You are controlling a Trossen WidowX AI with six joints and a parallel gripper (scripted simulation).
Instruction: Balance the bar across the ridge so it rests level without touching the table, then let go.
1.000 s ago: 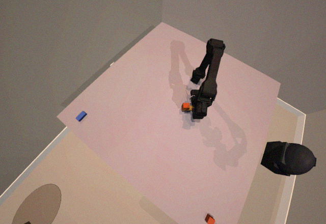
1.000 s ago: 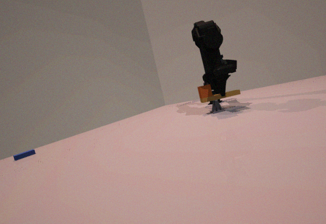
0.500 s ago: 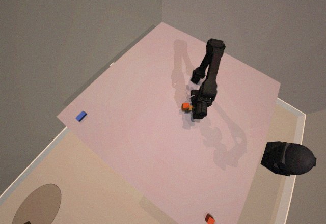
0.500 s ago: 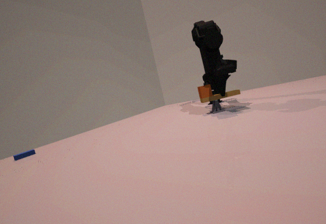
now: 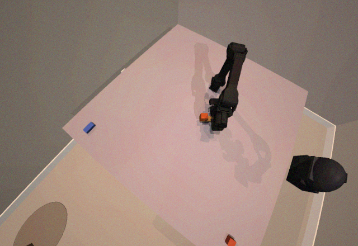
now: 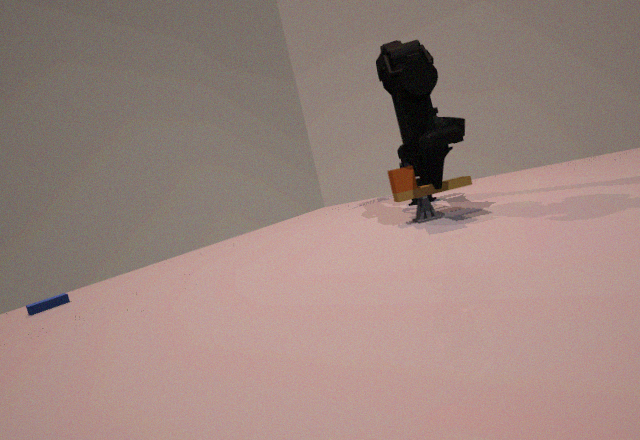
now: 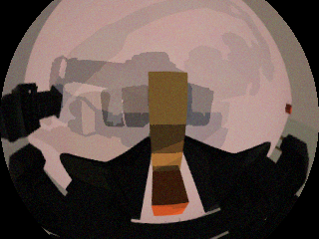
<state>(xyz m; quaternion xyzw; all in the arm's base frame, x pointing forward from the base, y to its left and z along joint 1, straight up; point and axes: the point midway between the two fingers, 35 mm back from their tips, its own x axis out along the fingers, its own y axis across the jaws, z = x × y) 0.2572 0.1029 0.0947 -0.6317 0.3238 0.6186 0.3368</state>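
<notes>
The tool (image 5: 213, 117) (image 6: 430, 186) (image 7: 166, 139) grips the bar (image 5: 205, 121) (image 6: 457, 183) (image 7: 167, 97) crosswise over the ridge (image 6: 425, 210), above the tabletop (image 5: 144, 93) (image 6: 258, 321) (image 7: 209, 30), presumably between its ends so the orange block's (image 5: 203, 116) (image 6: 401, 183) (image 7: 169, 209) end-weight is offset by the longer opposite arm before release.

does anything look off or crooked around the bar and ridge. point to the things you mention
The yellow-brown bar (image 6: 459, 183) (image 7: 167, 97) carries an orange block (image 5: 204, 117) (image 6: 401, 182) (image 7: 169, 209) at one end only, so it looks lopsided over the grey ridge (image 6: 425, 210).
</notes>
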